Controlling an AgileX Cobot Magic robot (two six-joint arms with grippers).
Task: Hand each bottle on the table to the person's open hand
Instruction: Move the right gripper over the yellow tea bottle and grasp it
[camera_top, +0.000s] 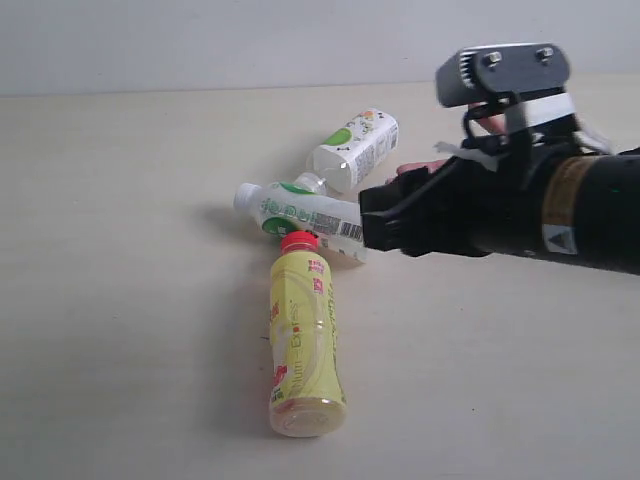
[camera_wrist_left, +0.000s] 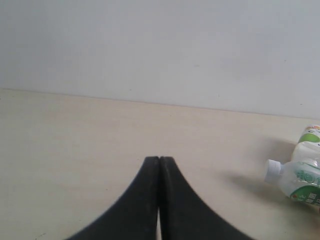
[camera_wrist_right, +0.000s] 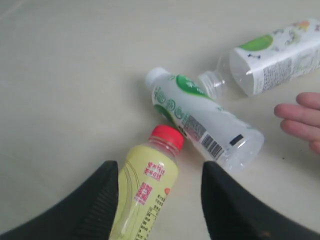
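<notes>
Right wrist view: the jaws of the right gripper (camera_wrist_right: 159, 170) are held wide apart, with nothing gripped. Between them the red-capped end of the yellow bottle (camera_wrist_right: 145, 192) is seen, lying flat on the counter (camera_wrist_right: 60, 75). Its long axis runs roughly in line with the fingers (camera_wrist_right: 95, 200), so a closure would fall across its width. The jaws are still well above it.

Just beyond, the capped white-and-green bottle (camera_wrist_right: 200, 120) lies crosswise and appears to touch the yellow bottle's cap. Its base end is close beside one jaw. Farther out, the second white-and-green bottle (camera_wrist_right: 277, 60) lies with its open neck toward the first. The person's open hand (camera_wrist_right: 300, 120) is caught at the frame edge, near both white bottles; only part of it shows. No cola bottle is in view.

Left gripper (camera_wrist_left: 159, 167): jaws pressed together, empty, well apart from the bottles.

Judgement: the right arm is the nearer, and a descent onto the yellow bottle appears to be called for next.
</notes>
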